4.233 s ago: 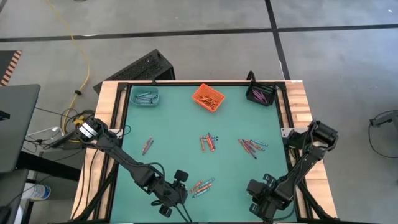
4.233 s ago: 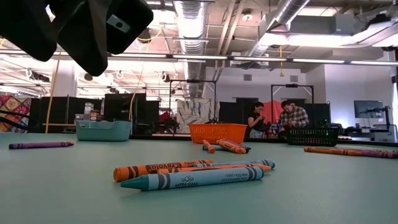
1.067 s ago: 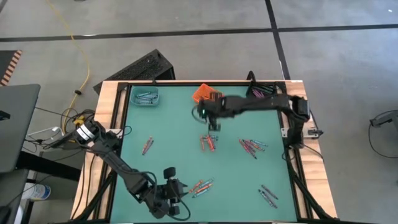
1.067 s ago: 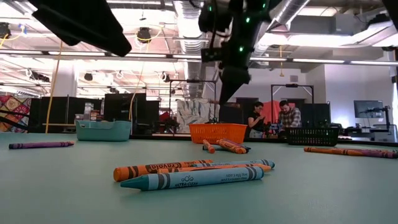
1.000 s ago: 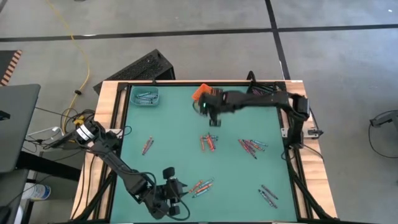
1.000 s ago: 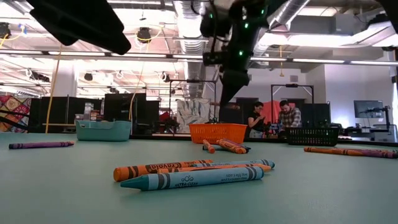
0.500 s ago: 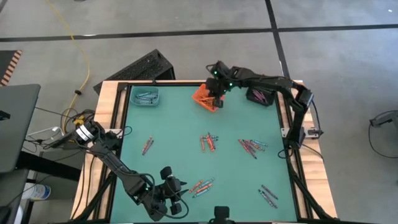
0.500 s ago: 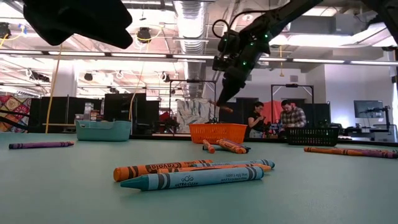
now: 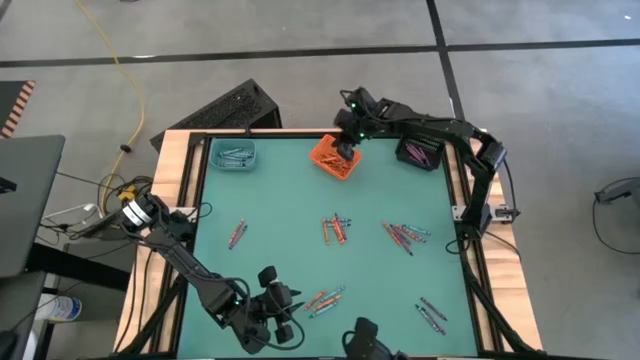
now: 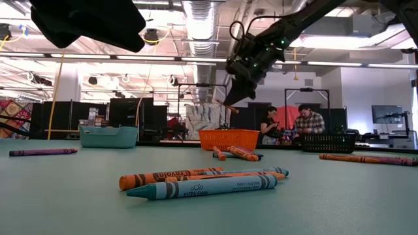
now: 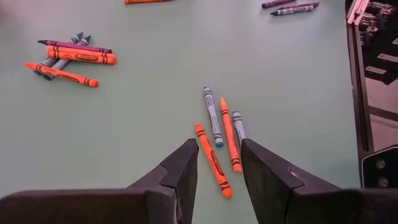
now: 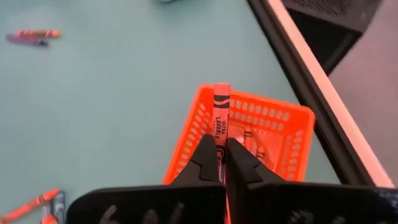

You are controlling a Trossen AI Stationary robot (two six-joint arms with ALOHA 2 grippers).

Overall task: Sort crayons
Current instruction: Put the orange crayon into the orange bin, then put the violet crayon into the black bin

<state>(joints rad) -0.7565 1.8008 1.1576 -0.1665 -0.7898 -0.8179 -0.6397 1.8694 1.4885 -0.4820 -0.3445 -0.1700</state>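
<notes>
- Teal bin [image 9: 233,154], orange bin [image 9: 330,159] and black bin [image 9: 420,152] line the table's far edge.
- Right gripper [image 12: 221,163] pinches an orange crayon [image 12: 220,130] above the orange bin.
- Left gripper [image 11: 217,163], fingers apart and empty, hangs over loose crayons [image 11: 219,137] near the front.

The teal crayon [image 10: 202,188] wrapper reads, as far as I can tell, "ULTRA-CLEAN" — the held orange crayon's wrapper, "ULTRA LAVABLE".

Green table [image 9: 280,200]: scattered crayons [image 9: 336,229], 3 bins [image 9: 334,158].
</notes>
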